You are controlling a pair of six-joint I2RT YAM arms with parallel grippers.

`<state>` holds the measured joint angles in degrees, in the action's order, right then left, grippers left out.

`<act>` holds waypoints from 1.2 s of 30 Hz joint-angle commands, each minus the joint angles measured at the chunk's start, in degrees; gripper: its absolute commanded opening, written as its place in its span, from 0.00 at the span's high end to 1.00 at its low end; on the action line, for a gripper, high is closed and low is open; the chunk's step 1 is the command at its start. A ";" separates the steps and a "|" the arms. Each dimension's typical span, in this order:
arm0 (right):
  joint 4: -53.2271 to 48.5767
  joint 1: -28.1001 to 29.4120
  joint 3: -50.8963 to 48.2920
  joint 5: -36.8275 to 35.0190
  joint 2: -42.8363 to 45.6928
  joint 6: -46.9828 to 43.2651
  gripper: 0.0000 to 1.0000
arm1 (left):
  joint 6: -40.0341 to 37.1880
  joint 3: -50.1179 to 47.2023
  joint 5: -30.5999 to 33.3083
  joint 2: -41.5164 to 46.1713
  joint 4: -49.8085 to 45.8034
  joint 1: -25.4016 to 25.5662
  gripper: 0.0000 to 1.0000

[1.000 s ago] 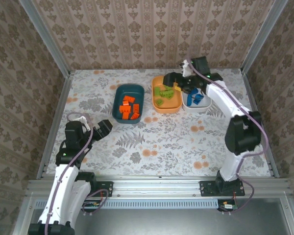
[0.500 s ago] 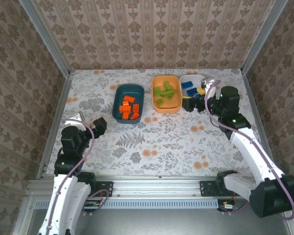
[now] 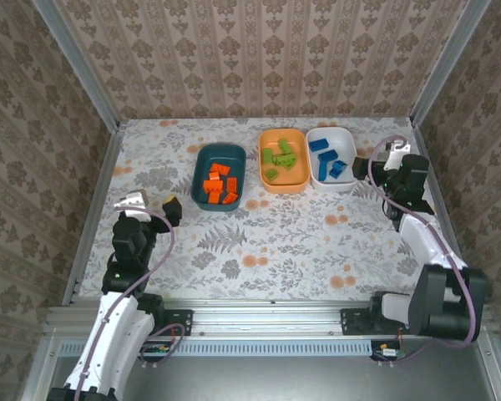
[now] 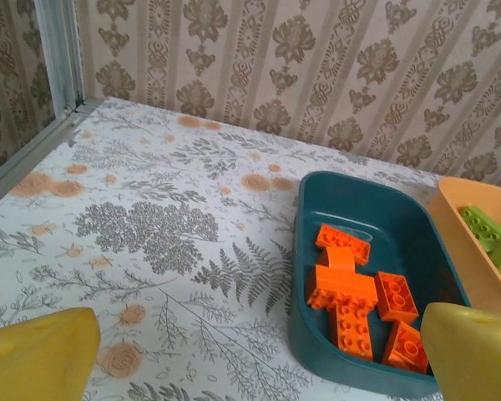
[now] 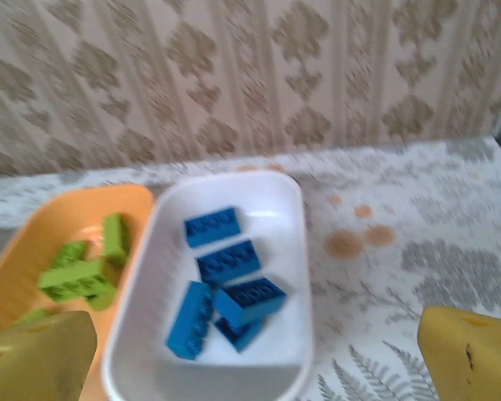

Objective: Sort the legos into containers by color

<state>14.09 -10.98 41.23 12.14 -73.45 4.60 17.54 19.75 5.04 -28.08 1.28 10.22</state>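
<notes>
Three containers stand in a row at the back of the table. The dark teal bin [image 3: 200, 185] [image 4: 414, 219] holds several orange legos [image 3: 220, 184] [image 4: 351, 296]. Several green legos [image 3: 280, 159] [image 5: 83, 271] lie in the orange bin [image 3: 294, 181] [image 5: 33, 242], and several blue legos [image 3: 330, 160] [image 5: 230, 284] in the white bin [image 3: 347, 146] [image 5: 305, 276]. My left gripper [image 3: 154, 203] [image 4: 255, 368] hangs open and empty, near-left of the teal bin. My right gripper [image 3: 369, 165] [image 5: 250, 359] is open and empty just right of the white bin.
Patterned walls and metal frame rails close in the table on the left, back and right. The floral tabletop between the bins and the arm bases carries no loose bricks.
The right arm has swung back from over the orange and white bins to the table's right side. The left arm has moved slightly. Both grippers stayed open.
</notes>
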 commanded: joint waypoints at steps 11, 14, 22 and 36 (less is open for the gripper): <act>2.84 3.48 -1.79 2.62 -8.43 0.02 0.00 | -6.39 3.36 7.97 -8.21 2.67 0.38 0.00; 11.10 3.95 -5.76 1.06 -9.88 1.11 0.00 | -7.86 4.10 11.21 -12.63 4.03 0.19 0.00; 26.41 4.31 -14.60 -1.61 -10.47 1.84 0.00 | -14.33 4.73 12.48 -31.18 17.00 -3.79 0.00; 26.51 4.48 -14.56 -1.07 -10.71 1.56 0.00 | -20.18 8.05 8.10 -53.69 35.03 -6.09 0.00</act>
<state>37.65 -6.81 26.44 11.51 -83.74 5.82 -0.27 26.13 15.18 -79.81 30.09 4.75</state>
